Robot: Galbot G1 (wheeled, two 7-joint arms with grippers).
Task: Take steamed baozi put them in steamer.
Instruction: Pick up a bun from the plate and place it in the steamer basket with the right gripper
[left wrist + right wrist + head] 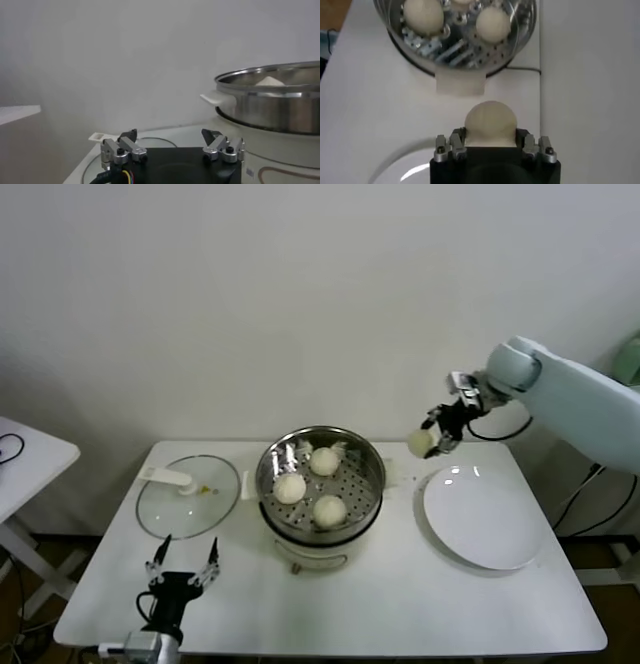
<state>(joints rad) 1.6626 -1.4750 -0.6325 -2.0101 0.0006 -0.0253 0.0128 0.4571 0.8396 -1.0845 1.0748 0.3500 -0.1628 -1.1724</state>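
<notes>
The steamer (320,484) held three steamed baozi (329,509). The right hand (437,439) clamped a fourth baozi (420,442) beside the steamer. The left hand (183,567) hung apart near it.

Right gripper (490,142) is clamped on one bun (490,122), held above the white table (375,110). Steamer (457,50) sits farther off with two buns (423,13) fully visible on its perforated floor. Curved edge of a white plate (395,162) shows beside the gripper.
</notes>
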